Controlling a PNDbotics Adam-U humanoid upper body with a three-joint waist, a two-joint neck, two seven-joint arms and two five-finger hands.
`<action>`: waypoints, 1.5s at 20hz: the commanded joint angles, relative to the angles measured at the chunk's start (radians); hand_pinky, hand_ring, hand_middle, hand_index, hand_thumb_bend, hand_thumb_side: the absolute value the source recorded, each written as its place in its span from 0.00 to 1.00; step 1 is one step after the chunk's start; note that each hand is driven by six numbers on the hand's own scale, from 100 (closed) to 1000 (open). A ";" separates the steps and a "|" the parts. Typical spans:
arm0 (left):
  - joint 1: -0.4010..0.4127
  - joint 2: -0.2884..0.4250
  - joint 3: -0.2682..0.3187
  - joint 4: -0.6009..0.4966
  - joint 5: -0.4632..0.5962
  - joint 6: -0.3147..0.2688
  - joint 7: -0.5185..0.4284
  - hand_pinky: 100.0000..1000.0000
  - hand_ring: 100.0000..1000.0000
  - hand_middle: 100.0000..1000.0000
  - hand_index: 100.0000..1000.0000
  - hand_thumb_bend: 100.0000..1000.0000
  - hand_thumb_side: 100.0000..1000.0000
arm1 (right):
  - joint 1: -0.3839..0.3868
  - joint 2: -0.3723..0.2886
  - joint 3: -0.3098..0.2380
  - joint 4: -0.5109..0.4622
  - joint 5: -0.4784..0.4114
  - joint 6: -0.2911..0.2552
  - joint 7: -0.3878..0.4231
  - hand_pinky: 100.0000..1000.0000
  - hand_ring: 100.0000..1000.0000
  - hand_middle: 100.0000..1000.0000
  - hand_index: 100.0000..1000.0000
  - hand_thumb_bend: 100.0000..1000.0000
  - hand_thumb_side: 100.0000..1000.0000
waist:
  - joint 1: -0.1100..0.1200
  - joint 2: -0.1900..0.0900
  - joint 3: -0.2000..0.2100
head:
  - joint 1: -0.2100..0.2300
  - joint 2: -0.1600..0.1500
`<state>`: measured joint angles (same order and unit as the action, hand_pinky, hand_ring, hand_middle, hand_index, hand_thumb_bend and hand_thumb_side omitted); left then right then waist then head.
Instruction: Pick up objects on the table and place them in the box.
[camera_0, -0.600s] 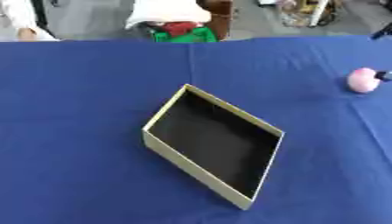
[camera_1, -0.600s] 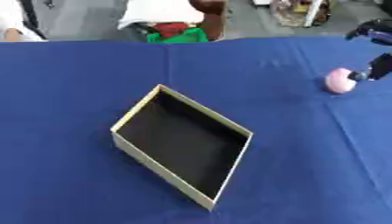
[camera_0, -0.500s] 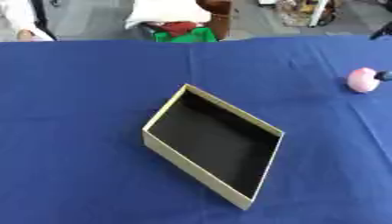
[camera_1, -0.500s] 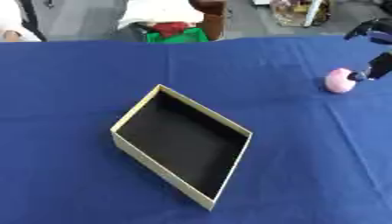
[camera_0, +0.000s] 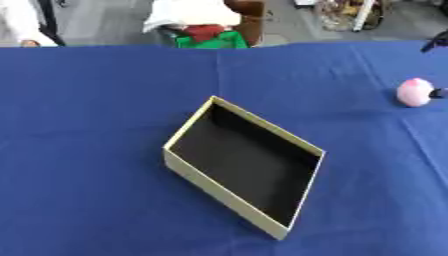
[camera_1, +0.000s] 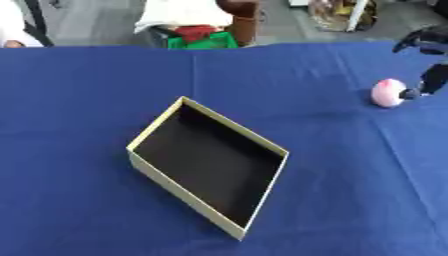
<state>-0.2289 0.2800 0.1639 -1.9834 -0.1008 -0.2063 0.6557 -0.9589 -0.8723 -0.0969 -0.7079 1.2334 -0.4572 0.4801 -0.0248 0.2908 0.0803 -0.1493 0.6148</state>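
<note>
Right eye view gives us the clearest look at our right robot hand, which comes in at the far right edge of the blue-clothed worktop, a dark fingertip touching the right side of the small round pink object. The fingers are open beside the object, not curled round it, though most of the hand is cut off by the picture's edge. The pink object sits on the cloth near the worktop's far right corner, well apart from the shallow rectangular cardboard box with pale yellow walls and a dark interior. That box lies near the middle of the worktop, turned so one corner points toward the near edge, its open top facing up and nothing visible inside. We judge this to be the approach to the first pick: the hand is set beside the object to close on it, and the box is left open and central so it is easy to reach. Our left hand shows in neither view.
</note>
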 joint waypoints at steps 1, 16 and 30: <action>-0.004 0.022 -0.002 -0.017 0.003 -0.002 -0.005 0.71 0.59 0.66 0.66 0.51 0.93 | -0.025 -0.034 0.002 0.024 0.024 -0.001 -0.017 1.00 0.92 0.89 0.92 0.47 0.22 | 0.001 -0.016 0.001 | -0.004 -0.006; -0.006 0.016 -0.002 -0.017 0.005 -0.002 -0.006 0.71 0.59 0.66 0.66 0.50 0.93 | -0.074 0.015 -0.002 0.103 0.084 0.022 -0.075 0.99 0.91 0.88 0.91 0.45 0.22 | 0.007 -0.004 0.010 | -0.019 -0.016; -0.007 0.013 -0.002 -0.017 0.006 0.000 -0.007 0.71 0.59 0.67 0.65 0.49 0.93 | -0.117 0.030 -0.031 0.218 0.203 0.094 -0.144 0.99 0.91 0.88 0.91 0.45 0.20 | 0.013 0.015 0.016 | -0.027 -0.020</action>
<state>-0.2291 0.2796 0.1589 -1.9834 -0.0981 -0.2057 0.6526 -1.0559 -0.8145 -0.1195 -0.4869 1.4233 -0.3703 0.3442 -0.0126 0.3221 0.0957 -0.1730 0.6049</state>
